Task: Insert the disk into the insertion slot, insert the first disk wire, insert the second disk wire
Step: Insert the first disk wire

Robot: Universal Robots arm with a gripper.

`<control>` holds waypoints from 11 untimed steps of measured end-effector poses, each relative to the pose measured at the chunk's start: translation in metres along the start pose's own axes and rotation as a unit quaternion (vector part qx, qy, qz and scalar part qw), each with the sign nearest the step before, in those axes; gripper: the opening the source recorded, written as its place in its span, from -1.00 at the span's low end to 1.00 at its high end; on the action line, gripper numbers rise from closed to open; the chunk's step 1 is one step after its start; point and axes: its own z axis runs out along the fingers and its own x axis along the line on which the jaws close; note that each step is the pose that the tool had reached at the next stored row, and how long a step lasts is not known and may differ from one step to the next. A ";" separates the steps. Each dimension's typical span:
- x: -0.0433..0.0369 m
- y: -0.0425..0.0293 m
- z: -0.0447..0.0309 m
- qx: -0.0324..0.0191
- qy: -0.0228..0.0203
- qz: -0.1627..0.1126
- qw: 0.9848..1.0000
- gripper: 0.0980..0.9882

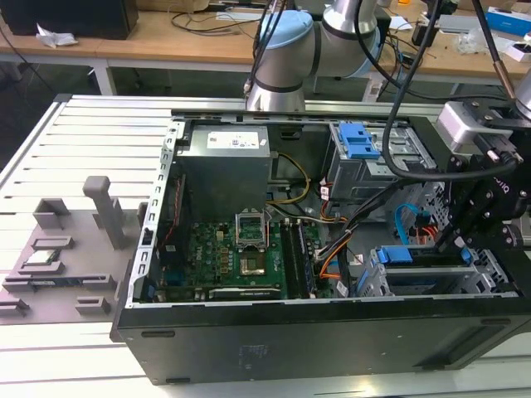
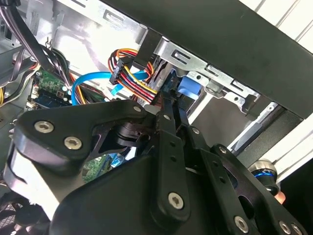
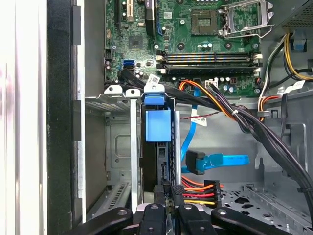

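Black steel computer case (image 1: 274, 348) lies open on the bench, its green motherboard (image 3: 195, 29) well beyond the jaws. Straight ahead of the jaws, the silver insertion slot (image 3: 120, 147) already holds the disk (image 3: 158, 126), which stands on edge inside with its bright blue carrier showing at the far end.

In both wrist views the gripper (image 3: 169, 193) is down at the near end of the disk. Its jaws are drawn almost together and appear to pinch the black plug of the first disk wire (image 3: 195, 192), a bundle of red, yellow and orange leads running off to one side of the fingertips. The contact itself is half hidden by the linkage, so whether the plug has seated cannot be told. A blue data cable (image 3: 225, 160), likely the second disk wire, lies loose beside the jaws and apart from them, its black plug free of the disk.

By this evidence the disk step is done and the first wire is in hand. Seating it would call for a plug held square to the drive's edge and a straight push.
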 end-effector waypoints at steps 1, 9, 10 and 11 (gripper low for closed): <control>0.0000 0.0000 0.0004 0.000 0.000 0.000 1.000 -0.85; 0.0001 0.0002 -0.0032 0.000 0.000 0.000 1.000 -0.68; 0.0001 0.0006 -0.0101 0.000 0.000 0.000 1.000 -0.68; 0.0000 0.0007 -0.0131 0.000 0.000 0.000 1.000 -0.68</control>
